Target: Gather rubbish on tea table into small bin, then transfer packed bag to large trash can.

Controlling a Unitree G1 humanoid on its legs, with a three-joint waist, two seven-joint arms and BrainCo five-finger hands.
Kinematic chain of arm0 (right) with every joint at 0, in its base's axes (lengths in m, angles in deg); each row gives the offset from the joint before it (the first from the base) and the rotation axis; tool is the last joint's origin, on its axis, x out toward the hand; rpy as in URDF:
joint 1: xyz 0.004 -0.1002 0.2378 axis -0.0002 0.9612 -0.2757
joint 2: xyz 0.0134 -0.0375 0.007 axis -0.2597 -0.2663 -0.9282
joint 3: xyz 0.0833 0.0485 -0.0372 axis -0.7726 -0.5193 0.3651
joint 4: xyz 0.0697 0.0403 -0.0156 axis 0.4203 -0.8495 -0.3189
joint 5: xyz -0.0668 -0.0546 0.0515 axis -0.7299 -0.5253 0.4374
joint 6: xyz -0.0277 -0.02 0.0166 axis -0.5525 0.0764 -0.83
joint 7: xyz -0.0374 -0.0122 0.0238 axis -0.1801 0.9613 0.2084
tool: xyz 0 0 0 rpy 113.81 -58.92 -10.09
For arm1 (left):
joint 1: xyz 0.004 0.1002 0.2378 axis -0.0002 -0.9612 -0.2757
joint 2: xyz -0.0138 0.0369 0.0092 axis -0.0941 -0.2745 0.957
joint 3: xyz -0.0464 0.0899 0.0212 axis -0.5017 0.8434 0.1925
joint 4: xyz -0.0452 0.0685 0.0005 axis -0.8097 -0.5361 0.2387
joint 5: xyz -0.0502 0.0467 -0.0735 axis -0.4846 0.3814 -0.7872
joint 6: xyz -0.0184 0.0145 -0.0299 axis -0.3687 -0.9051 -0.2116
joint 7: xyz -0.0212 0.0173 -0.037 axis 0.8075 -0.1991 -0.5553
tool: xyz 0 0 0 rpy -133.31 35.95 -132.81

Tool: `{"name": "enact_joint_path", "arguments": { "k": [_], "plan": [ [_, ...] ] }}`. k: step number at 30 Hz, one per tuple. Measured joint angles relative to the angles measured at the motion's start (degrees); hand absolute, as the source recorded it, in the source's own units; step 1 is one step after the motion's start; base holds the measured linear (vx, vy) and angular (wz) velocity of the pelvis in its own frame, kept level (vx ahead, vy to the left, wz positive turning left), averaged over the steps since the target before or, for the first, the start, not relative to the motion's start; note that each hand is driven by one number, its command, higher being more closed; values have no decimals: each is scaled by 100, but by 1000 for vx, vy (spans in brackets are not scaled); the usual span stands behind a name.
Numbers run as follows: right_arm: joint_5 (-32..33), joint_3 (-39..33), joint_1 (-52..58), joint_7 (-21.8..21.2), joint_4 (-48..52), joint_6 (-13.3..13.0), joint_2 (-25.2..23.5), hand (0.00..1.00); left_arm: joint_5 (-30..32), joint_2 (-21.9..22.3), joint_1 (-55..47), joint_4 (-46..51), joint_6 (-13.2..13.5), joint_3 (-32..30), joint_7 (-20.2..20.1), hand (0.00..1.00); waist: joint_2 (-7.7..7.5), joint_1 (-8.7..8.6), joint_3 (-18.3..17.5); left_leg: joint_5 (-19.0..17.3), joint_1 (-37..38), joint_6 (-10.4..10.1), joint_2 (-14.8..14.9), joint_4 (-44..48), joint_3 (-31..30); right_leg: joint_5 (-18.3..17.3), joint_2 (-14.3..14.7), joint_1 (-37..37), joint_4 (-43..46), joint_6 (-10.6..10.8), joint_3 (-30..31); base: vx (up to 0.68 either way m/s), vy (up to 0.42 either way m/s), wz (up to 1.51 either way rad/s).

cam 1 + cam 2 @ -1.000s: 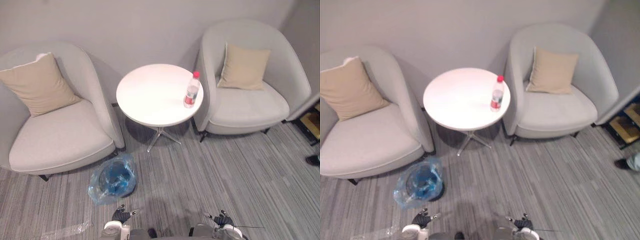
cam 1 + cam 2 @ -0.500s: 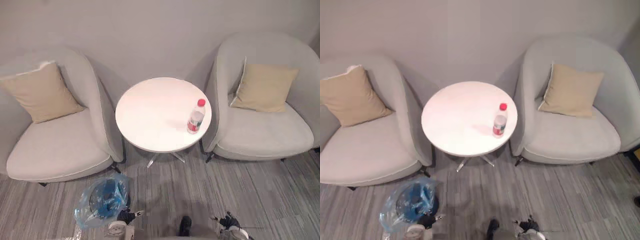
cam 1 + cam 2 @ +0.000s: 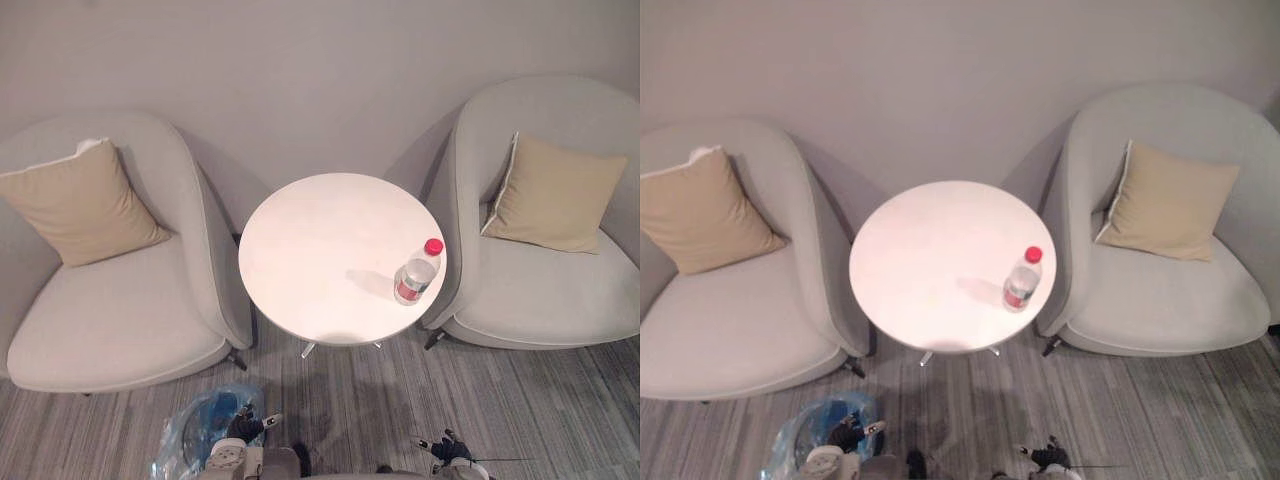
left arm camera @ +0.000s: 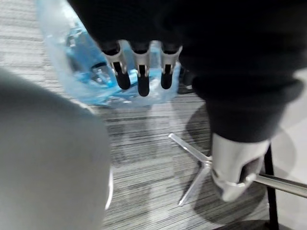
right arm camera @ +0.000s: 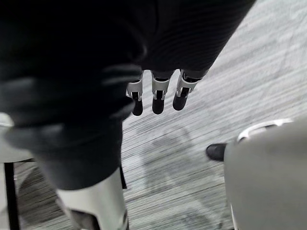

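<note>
A clear plastic bottle with a red cap and red label stands upright near the right edge of the round white tea table. The small bin, lined with a blue plastic bag, sits on the carpet to the table's front left, beside the left armchair. My left hand hangs low right next to the bin, open and holding nothing; its wrist view has the blue bag just past the fingers. My right hand hangs low over the carpet in front of the table, open and holding nothing.
Two grey armchairs flank the table, the left one and the right one, each with a beige cushion. A grey wall stands close behind them. The table's metal foot spreads over the striped carpet.
The camera has moved closer to the table, so the table sits larger and lower in view and the bin has slid to the bottom edge. Both hands still hang low and hold nothing.
</note>
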Motion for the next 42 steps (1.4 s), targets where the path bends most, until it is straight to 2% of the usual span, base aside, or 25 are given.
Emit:
{"name": "enact_joint_path", "arguments": {
  "k": [1, 3, 4, 6, 7, 8, 9, 10, 12, 14, 17, 25, 30, 36, 42],
  "plan": [
    [-111, 2, -44, -15, 16, -1, -21, 0, -1, -19, 6, -19, 1, 60, -4, 0, -34, -43, 24, 18, 175, 22, -63, -153, 6, -108, -189, -376, 927, 145, 31, 139, 61, -20],
    [-129, -6, -43, -30, 55, -26, -31, 0, -2, -126, -3, -29, -1, 266, -1, 0, -90, -128, 10, 31, 388, 54, -129, -262, -24, -258, -397, -763, 1846, 49, -5, 145, -8, 22],
    [-138, 51, -35, -40, 26, -2, -48, 0, -2, -190, -12, -35, 0, 342, 2, 0, -169, -162, -24, 31, 425, 53, -150, -267, -141, -445, -403, -843, 1722, -104, 20, 119, -46, 43],
    [-134, 47, -32, -43, 35, -9, -66, 0, -2, -225, -4, -34, -1, 378, 7, 0, -211, -180, -15, 30, 435, 51, -118, -267, -309, -505, -287, -954, 1472, -177, 129, 127, -126, 55],
    [-135, 45, -37, -47, 58, -15, -62, 0, -5, -216, -8, -33, 0, 377, 10, 0, -199, -212, -4, 23, 435, 8, -68, -242, -484, -379, -107, -1070, 949, -207, 459, 155, -187, 63],
    [-135, 48, -32, -48, 63, -16, -64, 0, -7, -221, -13, -29, 2, 380, 10, 0, -218, -218, -9, 18, 432, -1, -72, -223, -514, -237, -81, -1055, 677, -213, 579, 154, -185, 65],
    [-124, 10, -6, -49, 30, -8, -17, 0, -4, -186, 26, -95, -1, 369, 20, 0, -228, -241, -29, -60, 461, -142, -92, -202, -754, -6, 18, -960, 453, -248, 626, 162, -140, 40],
    [-126, -2, -1, -42, 18, -7, 33, 0, -1, -100, 24, -138, 7, 363, 19, 0, -68, -231, -83, -50, 430, -165, 38, -226, -800, 26, 108, -868, 293, -296, 561, 175, -136, 30],
    [-123, -8, -1, -39, 26, -7, 71, 0, -2, 2, 6, -175, 5, 286, 21, 0, 55, -228, -93, -32, 437, -203, 162, -309, -819, 101, 242, -787, 77, -378, 524, 154, -127, -4],
    [-118, -11, 6, -4, 29, -14, 69, 0, 3, 31, 10, -267, -13, 224, 22, 0, 110, -272, -124, 43, 499, -324, 302, -431, -954, 243, 407, -523, -325, -458, 426, 141, -128, -3],
    [-119, -7, 44, 48, 25, -15, 59, 0, 24, 5, 18, -264, -9, 219, 27, 0, 76, -288, -131, 106, 576, -403, 336, -493, -1072, 321, 456, -304, -604, -463, 354, 56, -43, 13],
    [-92, 145, 142, 288, 153, -106, 33, 0, 73, -49, 15, -265, -7, 232, 169, 0, -30, -308, -173, 216, 457, -305, 107, -497, -1154, 833, 329, -8, -1427, -329, 346, -10, 54, 5],
    [-165, 446, 428, 464, 1469, -145, 30, 0, 78, -127, 18, -256, 3, 428, 192, 0, -89, -309, -171, 273, 421, -274, -8, -512, -1203, 1102, 241, 32, -1705, -268, 402, -79, 54, -2],
    [-645, 499, 804, 551, 3227, -247, 23, 0, 89, -179, 15, -218, 11, 659, 231, 0, -170, -335, -215, 409, 404, -249, 3, -892, -1226, 1527, 277, 82, -2217, -271, 436, -115, 2, -3],
    [-1035, 443, 1139, 666, 4268, -341, 20, 0, 204, -192, 2, -192, 16, 854, 220, 0, -157, -376, -235, 489, 411, -321, 51, -1033, -1208, 1626, 329, 72, -2347, -251, 470, -81, -25, -5]
  ]
}}
